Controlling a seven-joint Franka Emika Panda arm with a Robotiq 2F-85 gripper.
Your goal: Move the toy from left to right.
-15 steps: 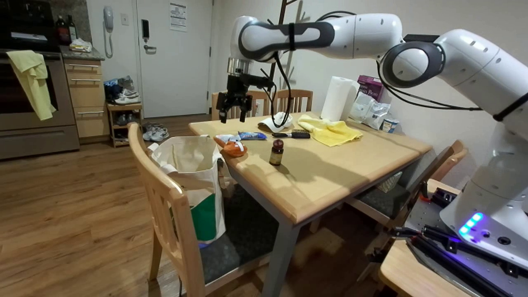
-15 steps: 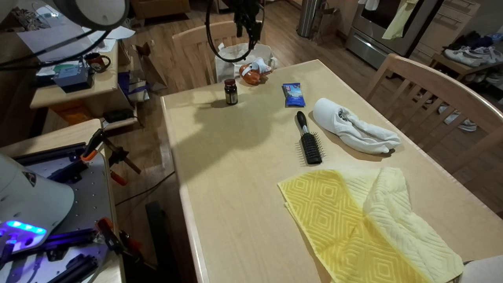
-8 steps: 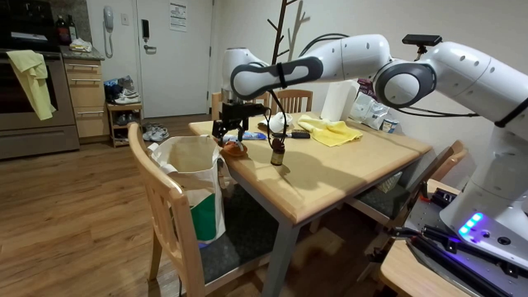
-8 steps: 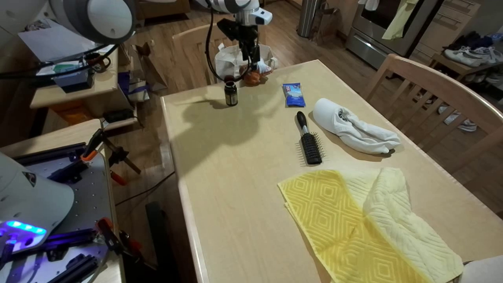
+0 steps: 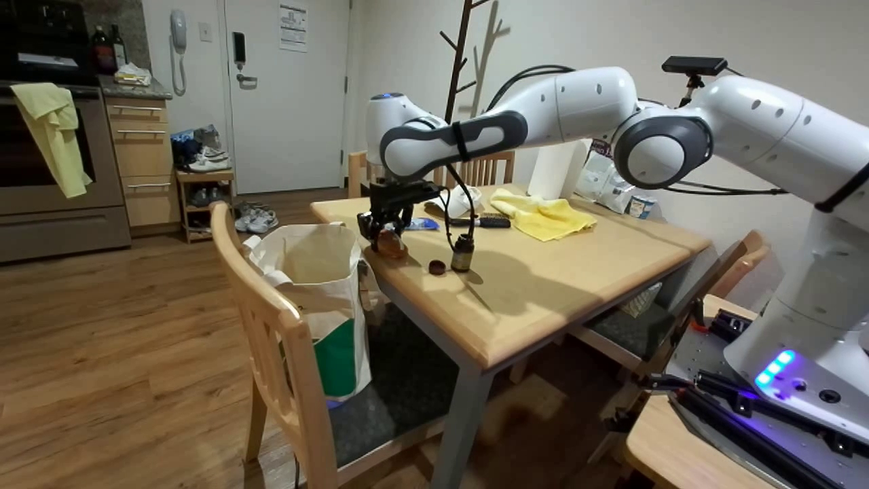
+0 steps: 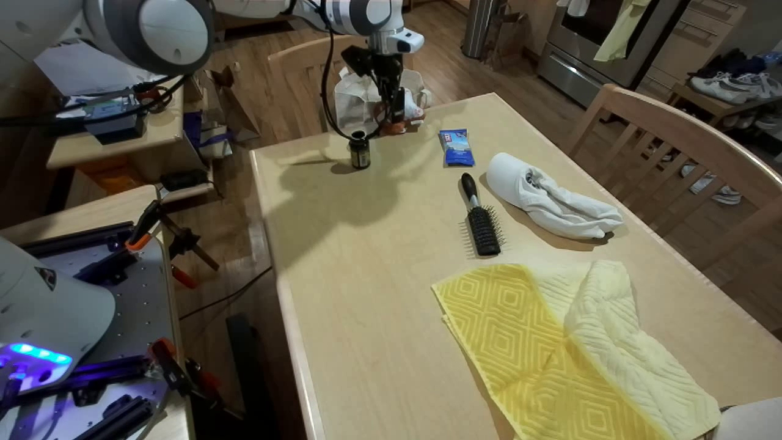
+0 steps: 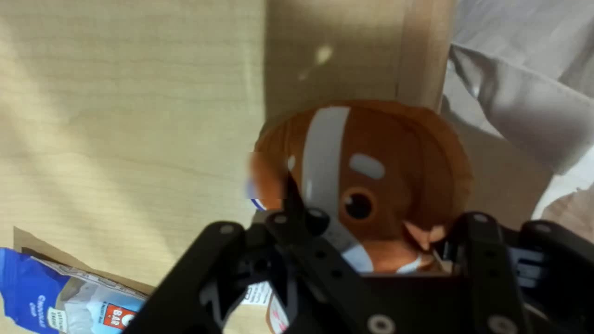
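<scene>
On the pale wooden desk [image 5: 563, 261], nr its edge, I've black jointed fingers [image 7: 481, 253] either side of the rounded orange-brown, white-striped toy [image 7: 394, 181], tho can't tell if they're pinching.

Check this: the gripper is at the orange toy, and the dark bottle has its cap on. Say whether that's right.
Not quite: the cap is off, lying beside the dark bottle in an exterior view. The gripper is at the orange toy.
</scene>
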